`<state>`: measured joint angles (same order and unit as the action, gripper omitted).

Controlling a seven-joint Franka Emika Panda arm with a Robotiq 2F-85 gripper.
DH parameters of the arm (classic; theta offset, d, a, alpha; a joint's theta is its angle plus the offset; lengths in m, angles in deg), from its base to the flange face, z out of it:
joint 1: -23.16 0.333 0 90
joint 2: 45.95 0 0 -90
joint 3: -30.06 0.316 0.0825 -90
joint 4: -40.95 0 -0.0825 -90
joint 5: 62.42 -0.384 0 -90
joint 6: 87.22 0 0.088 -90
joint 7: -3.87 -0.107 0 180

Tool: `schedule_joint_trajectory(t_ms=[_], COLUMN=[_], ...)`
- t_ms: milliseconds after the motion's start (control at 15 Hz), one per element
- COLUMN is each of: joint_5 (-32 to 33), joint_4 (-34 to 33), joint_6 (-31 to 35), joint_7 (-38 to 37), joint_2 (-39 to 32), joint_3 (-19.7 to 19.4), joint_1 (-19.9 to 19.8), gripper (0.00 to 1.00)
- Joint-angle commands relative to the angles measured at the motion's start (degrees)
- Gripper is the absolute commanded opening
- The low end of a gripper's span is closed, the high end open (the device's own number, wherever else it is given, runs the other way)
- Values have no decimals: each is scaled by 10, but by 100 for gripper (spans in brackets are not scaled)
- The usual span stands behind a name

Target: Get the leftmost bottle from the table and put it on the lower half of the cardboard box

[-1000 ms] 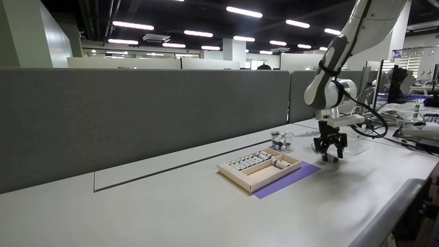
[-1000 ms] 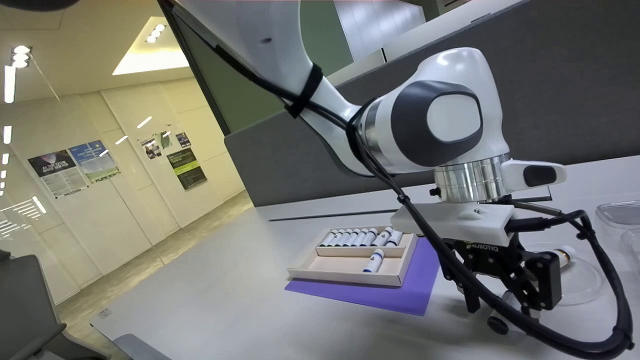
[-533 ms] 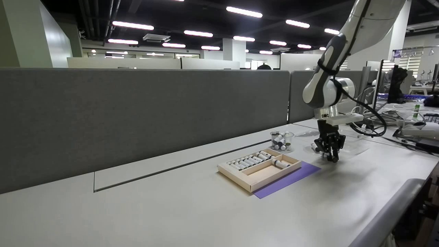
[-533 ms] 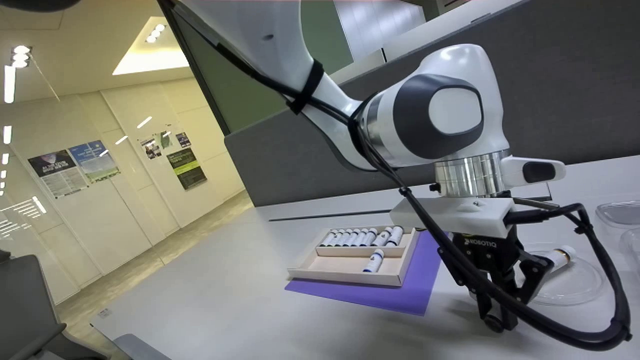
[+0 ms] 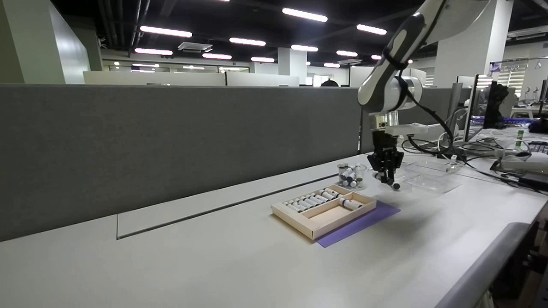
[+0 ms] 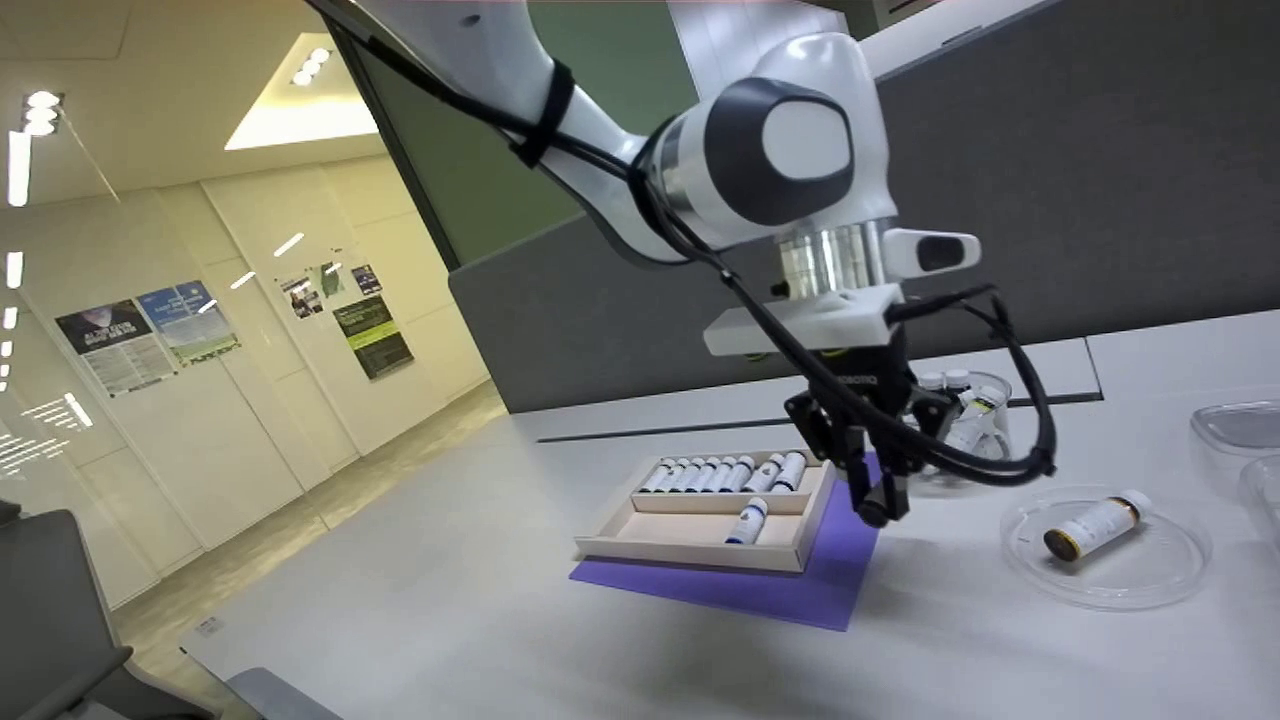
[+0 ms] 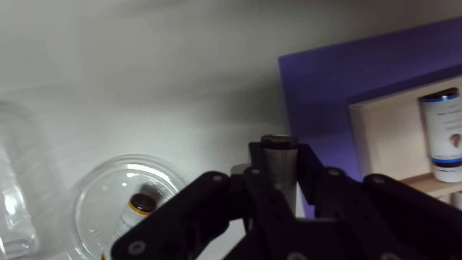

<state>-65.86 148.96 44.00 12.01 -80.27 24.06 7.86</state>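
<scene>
Bottle (image 7: 282, 167) is pinched in the nearly closed gripper (image 7: 280, 153); fingers (image 7: 309, 161) touch it.

The gripper (image 5: 387, 179), whose jaws stood spread around the bottle (image 7: 280, 160) on the table (image 6: 450, 600) a second ago, now pinches it and has carried it up off the surface, away from the long open edge and toward the edge along the grey partition (image 5: 180, 145). In an exterior view that move has fully uncovered the clear dish (image 6: 1110, 592) with a second bottle (image 6: 1098, 525) on it, and a clear cup (image 6: 1004, 396) by the partition-side edge has come into sight.
</scene>
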Motion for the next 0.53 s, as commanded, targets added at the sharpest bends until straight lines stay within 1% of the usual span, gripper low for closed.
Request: schedule_joint_trajectory(t_ms=[0, 200, 467], joint_5=[-15, -33, -48], joint_4=[12, 22, 39], joint_6=[-22, -39, -39], joint_7=[-1, -15, -15], joint_2=[32, 34, 30], joint_3=[27, 47, 66], joint_1=[24, 52, 82], gripper=[5, 5, 5])
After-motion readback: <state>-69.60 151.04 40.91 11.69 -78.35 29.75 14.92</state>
